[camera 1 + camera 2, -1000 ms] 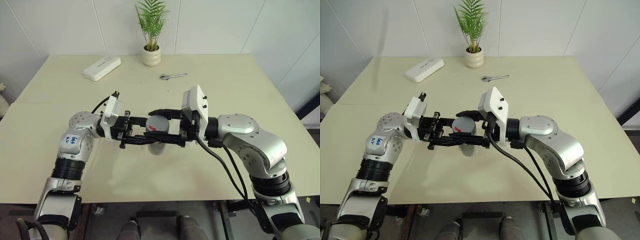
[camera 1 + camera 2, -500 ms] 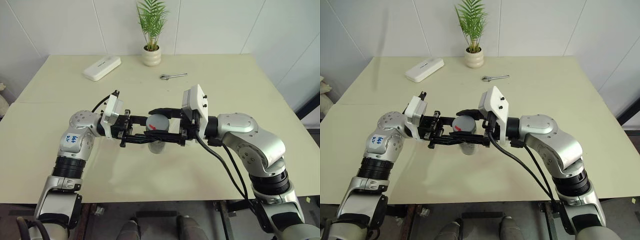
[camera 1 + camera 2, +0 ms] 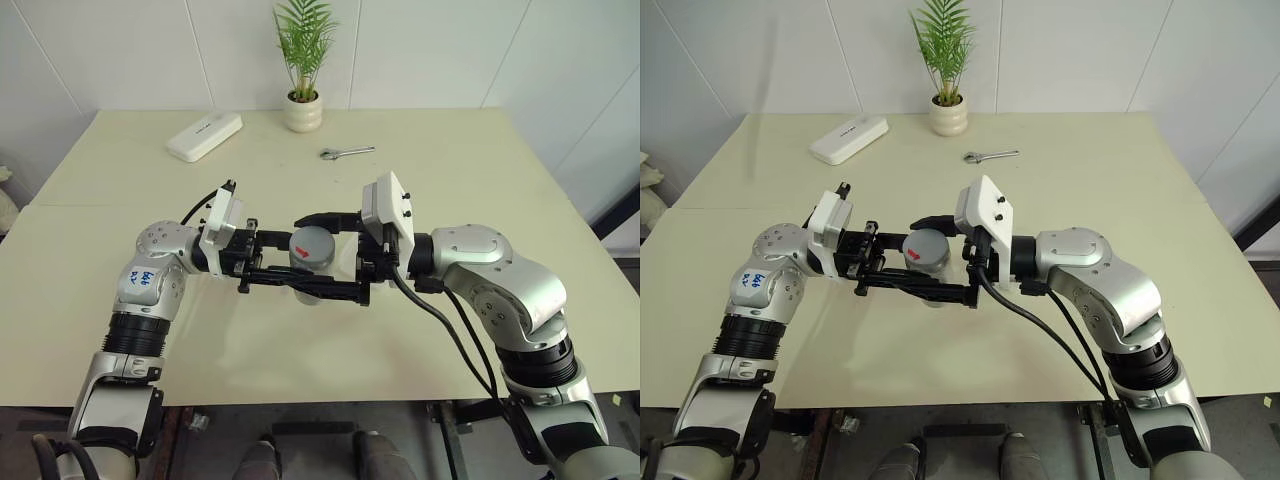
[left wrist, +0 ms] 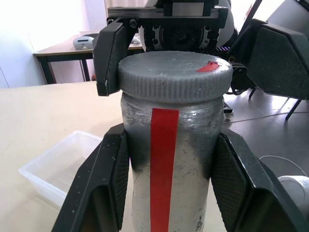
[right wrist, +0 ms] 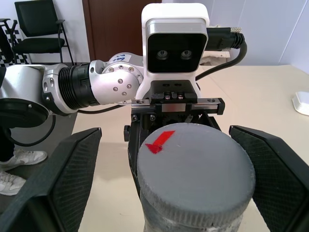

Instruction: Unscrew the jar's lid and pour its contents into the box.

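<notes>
The jar (image 4: 193,164), a cloudy cylinder with a red tape stripe, is held upright above the table. My left gripper (image 3: 298,265) is shut on its body, with a finger (image 4: 104,183) pressed to each side. The grey lid (image 3: 311,245) with its small red mark sits on the jar's neck. My right gripper (image 3: 318,256) comes in from the opposite side and stands open around the lid, one finger still at the rim and the other clear of it. The clear box (image 4: 58,164) rests on the table beside and below the jar. The contents cannot be made out through the cloudy wall.
At the back of the cream table (image 3: 450,180) lie a flat white device (image 3: 204,136), a white pot with a green plant (image 3: 303,110) and a small metal wrench (image 3: 345,152).
My right gripper's fingers have spread apart and let go of the lid, which they clamped in the earlier frames. The left gripper and the jar have stayed in place.
</notes>
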You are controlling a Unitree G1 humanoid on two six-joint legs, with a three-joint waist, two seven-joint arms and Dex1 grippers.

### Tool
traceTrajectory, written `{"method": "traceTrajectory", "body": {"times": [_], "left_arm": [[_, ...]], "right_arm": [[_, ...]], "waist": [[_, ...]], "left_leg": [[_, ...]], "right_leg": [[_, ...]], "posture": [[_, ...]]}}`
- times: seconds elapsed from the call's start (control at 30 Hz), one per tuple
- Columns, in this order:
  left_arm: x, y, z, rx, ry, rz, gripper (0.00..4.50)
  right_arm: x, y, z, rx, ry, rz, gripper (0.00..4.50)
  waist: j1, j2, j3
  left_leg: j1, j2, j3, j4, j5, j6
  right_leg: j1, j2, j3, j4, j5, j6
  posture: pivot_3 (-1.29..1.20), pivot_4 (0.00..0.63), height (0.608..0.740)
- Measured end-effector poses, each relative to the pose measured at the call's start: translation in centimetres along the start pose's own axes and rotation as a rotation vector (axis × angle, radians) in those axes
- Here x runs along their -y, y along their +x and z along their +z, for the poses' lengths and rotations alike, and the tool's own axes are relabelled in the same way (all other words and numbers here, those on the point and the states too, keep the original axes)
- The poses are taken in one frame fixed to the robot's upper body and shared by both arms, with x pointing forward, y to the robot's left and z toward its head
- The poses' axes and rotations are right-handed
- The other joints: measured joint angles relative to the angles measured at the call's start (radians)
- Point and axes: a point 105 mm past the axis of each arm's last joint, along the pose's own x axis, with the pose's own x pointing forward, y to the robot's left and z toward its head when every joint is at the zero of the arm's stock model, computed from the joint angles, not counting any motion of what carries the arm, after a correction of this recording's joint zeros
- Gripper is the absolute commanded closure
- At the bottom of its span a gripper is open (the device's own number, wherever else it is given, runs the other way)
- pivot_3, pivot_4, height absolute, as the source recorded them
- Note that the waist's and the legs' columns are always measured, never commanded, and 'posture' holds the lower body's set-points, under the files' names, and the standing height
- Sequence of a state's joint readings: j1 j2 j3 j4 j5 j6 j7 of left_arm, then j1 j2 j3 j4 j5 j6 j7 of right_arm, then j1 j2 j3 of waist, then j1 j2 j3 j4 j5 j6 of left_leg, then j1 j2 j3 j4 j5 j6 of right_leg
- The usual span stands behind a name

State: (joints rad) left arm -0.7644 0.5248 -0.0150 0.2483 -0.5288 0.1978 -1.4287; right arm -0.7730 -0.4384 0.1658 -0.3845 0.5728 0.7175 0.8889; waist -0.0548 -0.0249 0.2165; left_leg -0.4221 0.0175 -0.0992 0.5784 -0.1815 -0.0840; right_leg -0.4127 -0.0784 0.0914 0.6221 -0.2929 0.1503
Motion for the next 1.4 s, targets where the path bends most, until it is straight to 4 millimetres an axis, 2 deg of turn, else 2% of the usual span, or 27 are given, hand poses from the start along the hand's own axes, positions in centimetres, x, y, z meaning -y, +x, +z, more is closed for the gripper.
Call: {"method": "traceTrajectory", "body": {"times": [0.4, 0.97, 1.17, 1.4], "left_arm": [[0.0, 0.0, 0.5, 0.007, -0.004, 0.015, 2.5], [0.6, -0.3, 0.0, 0.009, -0.039, 0.041, 2.5], [0.9, -0.1, 0.1, 0.006, -0.032, 0.034, 2.5], [0.9, -0.1, 0.0, 0.006, -0.032, 0.038, 2.5]], "right_arm": [[0.4, 0.1, 0.3, 0.004, -0.029, 0.006, 0.03], [0.3, 0.4, 0.5, 0.0, -0.04, 0.03, 0.03], [1.1, 0.4, 0.0, -0.011, -0.027, 0.004, 0.03], [1.7, 0.8, 0.4, -0.006, -0.038, 0.003, 0.03]], "waist": [[0.0, 0.0, 0.0], [-0.001, 0.0, 0.0], [-0.001, 0.0, 0.0], [0.0, 0.0, 0.0]], "left_leg": [[0.0, 0.0, 0.0, 0.0, 0.0, 0.0], [0.0, 0.0, 0.0, 0.001, 0.0, 0.0], [0.0, 0.0, 0.0, 0.001, 0.0, 0.0], [0.0, 0.0, 0.0, 0.001, 0.0, 0.0]], "right_leg": [[0.0, 0.0, 0.0, 0.0, 0.0, 0.0], [0.0, 0.0, 0.0, 0.001, 0.0, 0.0], [0.0, 0.0, 0.0, 0.001, 0.0, 0.0], [0.0, 0.0, 0.0, 0.001, 0.0, 0.0]], "posture": [[0.0, 0.15, 0.74], [0.0, 0.15, 0.74], [0.0, 0.15, 0.74], [0.0, 0.15, 0.74]]}}
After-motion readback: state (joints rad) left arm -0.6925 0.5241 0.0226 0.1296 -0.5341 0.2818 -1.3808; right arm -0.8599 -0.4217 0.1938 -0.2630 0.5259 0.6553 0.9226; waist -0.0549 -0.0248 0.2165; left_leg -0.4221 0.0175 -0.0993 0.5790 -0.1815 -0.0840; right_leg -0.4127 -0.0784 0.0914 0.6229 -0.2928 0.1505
